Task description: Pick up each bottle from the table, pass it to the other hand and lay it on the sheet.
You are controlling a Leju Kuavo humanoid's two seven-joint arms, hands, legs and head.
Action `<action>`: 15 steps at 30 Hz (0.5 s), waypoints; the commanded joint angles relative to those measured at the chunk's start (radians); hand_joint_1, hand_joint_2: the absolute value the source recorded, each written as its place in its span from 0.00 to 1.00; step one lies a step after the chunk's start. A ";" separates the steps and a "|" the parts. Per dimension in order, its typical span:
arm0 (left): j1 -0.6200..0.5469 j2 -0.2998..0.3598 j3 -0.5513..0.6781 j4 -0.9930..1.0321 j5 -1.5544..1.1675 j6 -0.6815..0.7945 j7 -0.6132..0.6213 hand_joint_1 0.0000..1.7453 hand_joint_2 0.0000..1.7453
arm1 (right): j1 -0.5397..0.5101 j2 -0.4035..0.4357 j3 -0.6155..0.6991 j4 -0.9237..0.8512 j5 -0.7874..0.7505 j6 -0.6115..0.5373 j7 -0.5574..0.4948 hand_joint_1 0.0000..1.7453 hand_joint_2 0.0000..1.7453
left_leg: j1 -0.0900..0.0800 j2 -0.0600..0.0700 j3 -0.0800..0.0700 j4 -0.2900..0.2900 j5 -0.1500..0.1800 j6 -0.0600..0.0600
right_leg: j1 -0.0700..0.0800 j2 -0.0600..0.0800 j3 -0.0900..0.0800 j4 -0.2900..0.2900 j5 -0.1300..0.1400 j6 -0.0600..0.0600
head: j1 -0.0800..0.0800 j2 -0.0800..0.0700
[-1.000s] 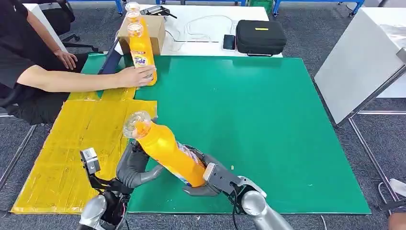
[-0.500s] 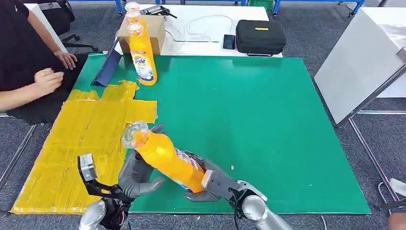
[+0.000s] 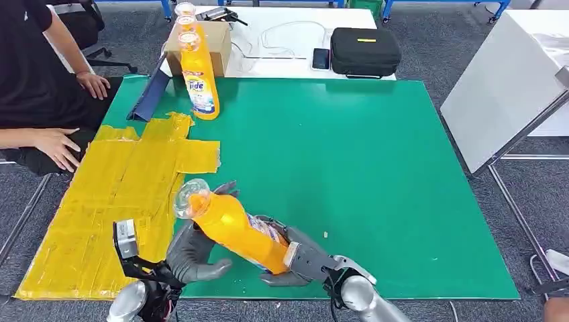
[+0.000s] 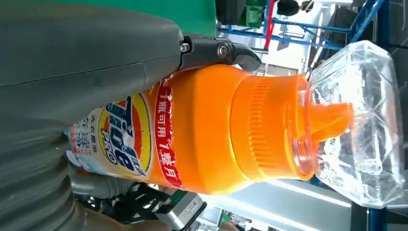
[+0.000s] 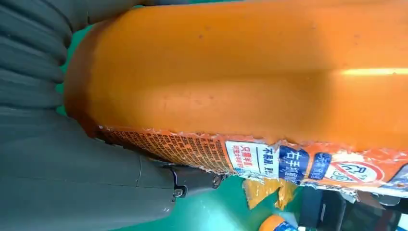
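Note:
An orange detergent bottle (image 3: 235, 231) with a clear cap (image 3: 188, 196) hangs tilted over the near edge of the green mat (image 3: 349, 161). My right hand (image 3: 298, 260) grips its base (image 5: 231, 82). My left hand (image 3: 193, 253) is open beside the upper body, fingers (image 3: 226, 188) behind the neck and a fingertip (image 4: 222, 50) on the shoulder of the bottle (image 4: 202, 130). A second orange bottle (image 3: 200, 80) stands upright at the mat's far left corner. The yellow sheet (image 3: 114, 194) lies left of both hands.
A person sits at the left with a hand (image 3: 57, 146) beside the sheet's edge. A cardboard box (image 3: 213, 37) with another bottle (image 3: 185, 15), a black case (image 3: 366, 50) and a phone (image 3: 321, 59) lie beyond the mat. A white panel (image 3: 503, 87) leans at the right.
The person let go of the standing bottle and drew the arm back to the left. My left hand stayed open beside the held bottle, which sank slightly.

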 commanded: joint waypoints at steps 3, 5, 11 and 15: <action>-0.050 0.065 -0.063 0.049 -0.151 -0.001 -0.036 0.00 1.00 | -0.052 0.000 0.034 0.048 -0.002 0.018 -0.004 1.00 1.00 | 0.000 -0.001 0.001 0.000 0.000 -0.002 | 0.000 0.001 0.000 0.000 0.000 -0.001 | 0.000 0.000; -0.059 0.064 -0.065 0.061 -0.176 0.003 -0.041 0.00 1.00 | -0.058 0.006 0.047 0.049 -0.001 0.022 -0.003 1.00 1.00 | 0.001 -0.001 0.002 0.000 -0.001 -0.003 | 0.000 0.001 0.001 0.000 0.000 -0.002 | 0.000 0.000; -0.053 0.055 -0.025 0.074 -0.162 0.004 -0.043 0.00 1.00 | -0.071 0.032 0.153 0.052 0.027 0.045 0.002 1.00 1.00 | 0.001 0.001 0.003 0.000 -0.001 -0.003 | 0.000 0.003 0.004 0.000 -0.001 -0.002 | 0.000 0.000; -0.057 0.043 -0.014 0.076 -0.137 -0.004 -0.038 0.05 1.00 | -0.086 0.052 0.201 0.092 0.030 0.040 0.006 1.00 1.00 | 0.001 0.001 0.004 0.000 -0.002 -0.003 | 0.000 0.003 0.007 0.000 -0.001 -0.002 | 0.000 0.000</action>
